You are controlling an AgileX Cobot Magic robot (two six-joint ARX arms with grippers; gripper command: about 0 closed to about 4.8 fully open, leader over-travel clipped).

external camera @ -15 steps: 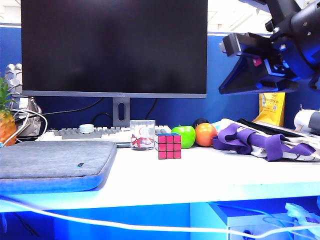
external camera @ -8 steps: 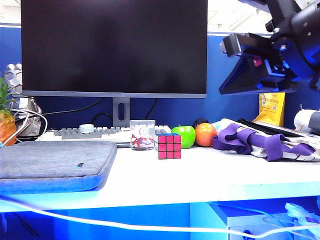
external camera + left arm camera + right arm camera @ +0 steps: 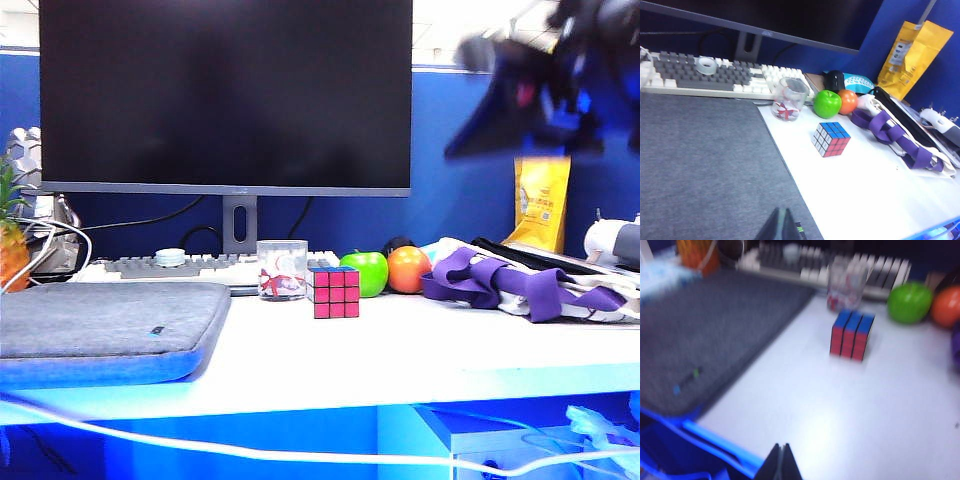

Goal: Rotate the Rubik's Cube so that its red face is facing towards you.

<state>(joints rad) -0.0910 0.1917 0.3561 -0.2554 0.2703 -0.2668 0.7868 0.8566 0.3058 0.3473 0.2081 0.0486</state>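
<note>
My right gripper (image 3: pixel 780 455) and left gripper (image 3: pixel 781 223) hang above the desk's near side, jaws together, empty. Farther back, the cube (image 3: pixel 334 292) sits on the white desk (image 3: pixel 420 350), red face (image 3: pixel 336 294) frontward, before a cup (image 3: pixel 281 269) and apple (image 3: pixel 366 273).

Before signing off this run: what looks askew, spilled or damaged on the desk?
Nothing stands out. The Rubik's Cube sits square and intact on the desk beside an upright clear cup. Both tools are clear: the right tool shut, the left tool barely visible.
</note>
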